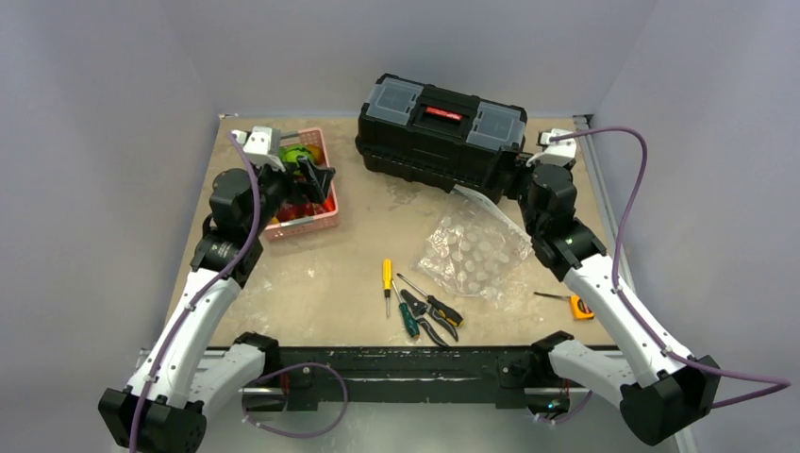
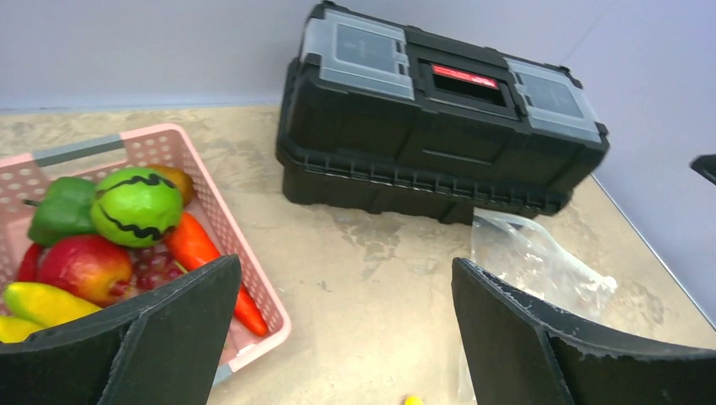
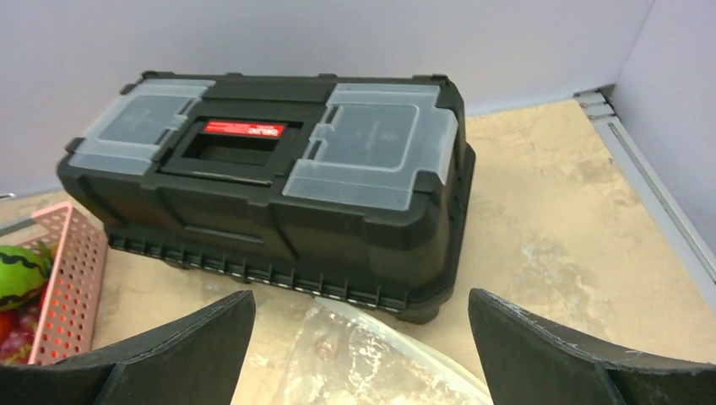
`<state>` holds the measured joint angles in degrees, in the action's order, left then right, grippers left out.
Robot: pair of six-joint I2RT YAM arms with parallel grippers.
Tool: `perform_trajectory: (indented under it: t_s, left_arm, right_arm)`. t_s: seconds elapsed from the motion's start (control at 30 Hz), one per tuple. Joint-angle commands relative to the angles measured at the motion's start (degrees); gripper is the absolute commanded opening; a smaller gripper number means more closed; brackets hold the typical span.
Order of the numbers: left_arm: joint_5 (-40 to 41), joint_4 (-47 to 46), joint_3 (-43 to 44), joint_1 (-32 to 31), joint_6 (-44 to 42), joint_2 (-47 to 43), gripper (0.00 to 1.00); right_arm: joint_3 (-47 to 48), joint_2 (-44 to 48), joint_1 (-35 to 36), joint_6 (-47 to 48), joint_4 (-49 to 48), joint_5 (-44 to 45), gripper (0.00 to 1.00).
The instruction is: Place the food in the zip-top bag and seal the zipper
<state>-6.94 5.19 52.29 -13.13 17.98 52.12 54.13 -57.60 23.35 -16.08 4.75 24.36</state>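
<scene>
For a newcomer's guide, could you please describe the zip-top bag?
Find the big black plastic toolbox at the back. In front of its right end lies a crinkly transparent plastic bag; unlike the hand tools beside it, it is see-through and pale-dotted.

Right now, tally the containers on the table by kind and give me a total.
Pink basket: 1
Toolbox: 1
Zip-top bag: 1
Total: 3
</scene>
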Motion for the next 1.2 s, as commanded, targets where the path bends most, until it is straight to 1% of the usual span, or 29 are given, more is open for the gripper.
perform_trajectory:
  t_s: [0.0, 0.1, 0.17, 0.27, 0.33, 0.4, 0.5, 0.53, 0.6, 0.67, 0.77, 0.83, 1.0, 1.1, 1.17]
  left_arm:
    - [-2.3, -1.3, 2.3, -2.5, 0.3, -0.7, 0.95]
    - [-2.9, -0.8, 2.7, -3.4, 0.3, -0.5, 0.95]
    - [-3.5, -0.6, 2.8, -3.6, 0.6, -0.4, 0.94]
    - [-3.7, -0.6, 3.0, -3.9, 0.9, -0.3, 0.94]
    - [-3.7, -0.5, 2.8, -4.1, 0.8, -0.3, 0.94]
    - [-3.4, -0.4, 2.9, -4.5, 0.5, -0.3, 0.94]
    - [-2.8, 0.1, 2.9, -5.2, -0.4, -0.1, 0.94]
    - [-2.6, 0.2, 2.9, -5.5, -0.6, 0.0, 0.94]
    - [-2.5, 0.6, 3.0, -5.9, -0.8, 0.4, 0.94]
    - [-2.8, 0.7, 3.2, -6.2, -0.9, 0.8, 0.94]
    - [-3.8, 1.0, 3.6, -6.7, -0.8, 1.3, 0.94]
    - [-4.5, 1.1, 3.8, -7.0, -0.7, 1.6, 0.94]
    - [-4.7, 1.3, 3.9, -7.7, -1.1, 1.9, 0.94]
    - [-4.7, 1.5, 3.9, -7.8, -1.1, 2.1, 0.94]
    - [-4.7, 1.6, 3.9, -7.9, -1.2, 2.2, 0.94]
  right_arm:
    - [-0.2, 1.2, 0.2, -1.2, 3.4, 3.6, 0.99]
    - [-1.9, 2.0, 0.2, -1.8, 4.7, 4.0, 0.99]
    - [-3.9, 2.8, 0.2, -2.4, 4.1, 1.2, 0.99]
    - [-7.2, 3.1, -0.2, -4.8, 2.7, 1.8, 0.99]
    - [-8.7, 2.7, -1.6, -7.5, 2.0, 0.0, 0.99]
    - [-10.5, 2.2, -4.7, -11.5, 1.0, -4.0, 0.99]
    - [-13.7, 1.2, -13.5, -19.3, 0.3, -14.8, 0.99]
    - [-14.9, 1.0, -15.8, -21.4, 0.1, -16.6, 0.99]
    - [-17.2, 0.8, -19.1, -24.2, 0.2, -17.4, 0.99]
    - [-19.3, 1.1, -20.6, -25.9, 0.5, -16.2, 0.99]
    - [-23.0, 1.1, -24.1, -26.5, -2.8, -18.6, 0.99]
    - [-24.7, -0.8, -27.1, -26.6, -4.2, -20.5, 0.99]
    - [-28.3, -5.3, -29.9, -25.6, -9.6, -24.1, 0.99]
    - [-30.5, -7.5, -31.4, -25.5, -13.9, -28.7, 0.99]
    - [-31.9, -9.1, -32.2, -24.6, -17.1, -32.2, 0.95]
